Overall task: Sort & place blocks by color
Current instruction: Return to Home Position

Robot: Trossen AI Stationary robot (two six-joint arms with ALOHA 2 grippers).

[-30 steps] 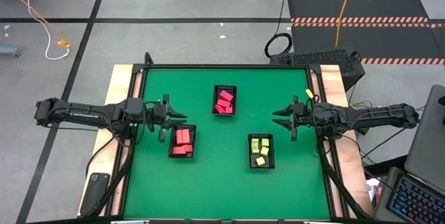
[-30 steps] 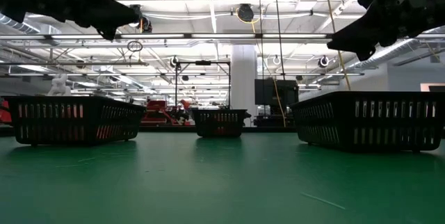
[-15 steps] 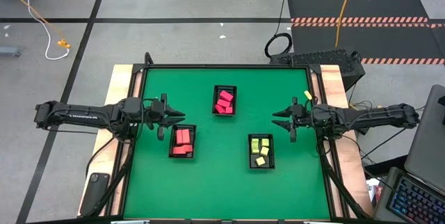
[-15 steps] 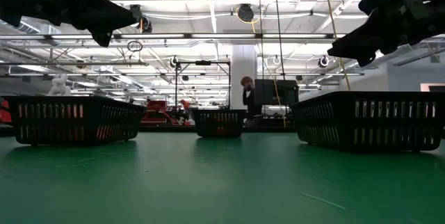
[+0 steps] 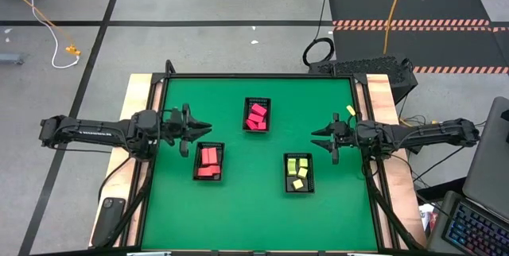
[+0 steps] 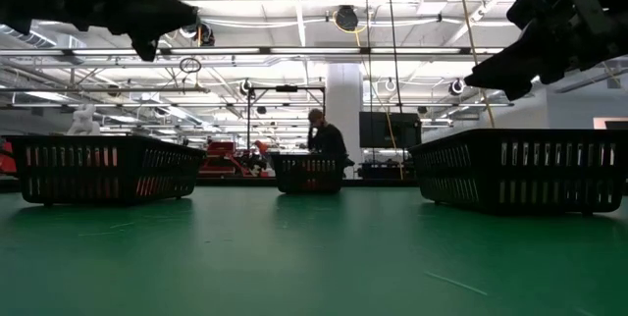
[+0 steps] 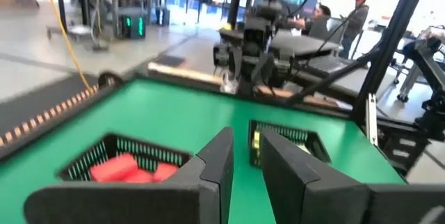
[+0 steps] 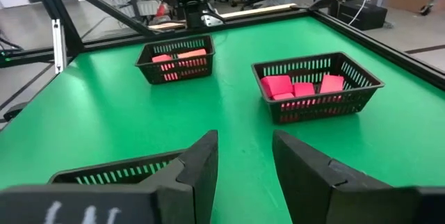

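Note:
The blocks lie in three black mesh trays on the green table. Pink-red blocks [image 5: 255, 116] fill the far middle tray, salmon-red ones [image 5: 208, 160] the left tray, and pale yellow ones [image 5: 298, 172] the right tray. My left gripper [image 5: 203, 127] hovers open above the table, just beyond the left tray's far end; it also shows in its wrist view [image 7: 245, 144]. My right gripper [image 5: 318, 138] hovers open near the table's right edge, on the far right of the yellow tray, and its wrist view [image 8: 243, 140] looks over all three trays. Neither gripper holds a block.
The table has a raised black rim [image 5: 258, 75] with wooden side strips. Bare green mat [image 5: 254, 208] spreads between the trays and toward the near edge. In the low view both grippers [image 6: 162, 12] [image 6: 491, 66] hang well above the trays. A person [image 6: 324, 139] stands in the room behind.
My left gripper has drawn a little toward the table's far edge, still open and above the table. The blocks and trays have stayed put. A person has walked into view in the room behind the far tray.

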